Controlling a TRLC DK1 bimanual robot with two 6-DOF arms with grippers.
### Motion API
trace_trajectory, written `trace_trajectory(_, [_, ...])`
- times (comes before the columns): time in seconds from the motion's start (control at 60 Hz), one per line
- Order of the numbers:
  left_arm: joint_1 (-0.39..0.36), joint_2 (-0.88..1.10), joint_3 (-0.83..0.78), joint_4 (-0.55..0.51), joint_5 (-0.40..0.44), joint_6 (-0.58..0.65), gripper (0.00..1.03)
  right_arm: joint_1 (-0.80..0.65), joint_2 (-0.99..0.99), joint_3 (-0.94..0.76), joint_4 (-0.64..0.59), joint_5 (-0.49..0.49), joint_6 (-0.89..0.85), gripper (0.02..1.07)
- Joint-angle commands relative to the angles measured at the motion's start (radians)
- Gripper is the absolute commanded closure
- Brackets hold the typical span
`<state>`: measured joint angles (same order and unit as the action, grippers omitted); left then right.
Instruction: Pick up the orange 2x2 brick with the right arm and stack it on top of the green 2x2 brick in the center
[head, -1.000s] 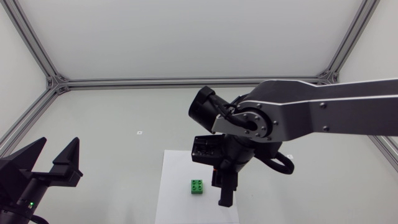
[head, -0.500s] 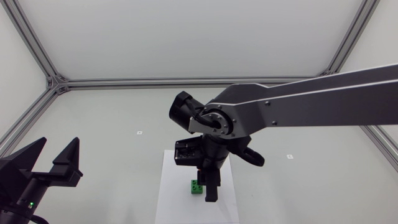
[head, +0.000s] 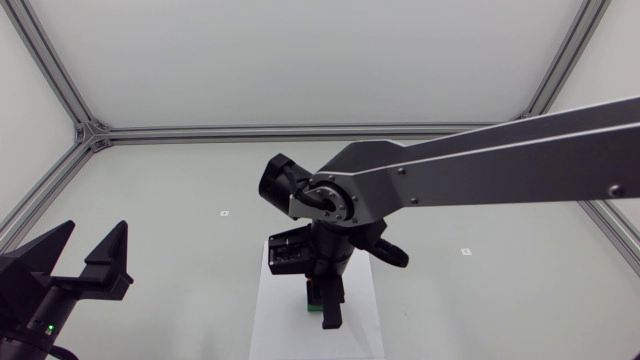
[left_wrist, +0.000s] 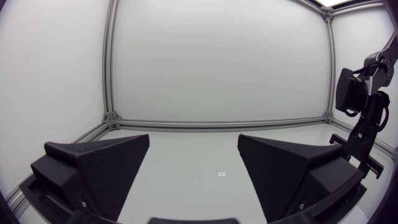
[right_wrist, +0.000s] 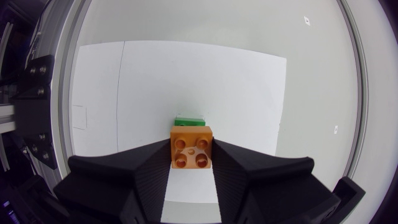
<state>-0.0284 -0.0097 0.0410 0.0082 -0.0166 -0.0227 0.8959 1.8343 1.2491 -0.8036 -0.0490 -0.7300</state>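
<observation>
In the right wrist view my right gripper (right_wrist: 192, 152) is shut on the orange 2x2 brick (right_wrist: 191, 147), studs facing the camera. Just beyond and below it a sliver of the green 2x2 brick (right_wrist: 188, 121) shows on the white sheet (right_wrist: 155, 81). From overhead my right arm reaches in past the middle, its gripper (head: 326, 306) pointing down over the sheet (head: 275, 310); only a bit of the green brick (head: 312, 311) peeks out beside the fingers, and the orange brick is hidden. My left gripper (head: 88, 262) rests open at the near left; in its own view (left_wrist: 193, 171) nothing lies between the fingers.
Aluminium frame rails (head: 300, 131) border the table at the back and sides. Small markers (head: 224, 213) dot the grey tabletop. The right arm (left_wrist: 364, 118) shows far off in the left wrist view.
My right arm has swung leftward with the orange brick, moving from beside the green brick to over it, now covering most of it in the head view. The left arm stayed still.
</observation>
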Motion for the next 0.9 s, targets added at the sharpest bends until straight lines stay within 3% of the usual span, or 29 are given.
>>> trace_trajectory(0.0, [-0.001,-0.003,-0.041,-0.011,0.003,0.006,0.04,0.008,0.033,0.009,-0.003,-0.006,-0.020,0.90])
trace_trajectory(0.883, [-0.001,-0.004,-0.041,-0.011,0.003,0.006,0.04,0.006,0.056,-0.023,0.024,-0.011,-0.006,0.90])
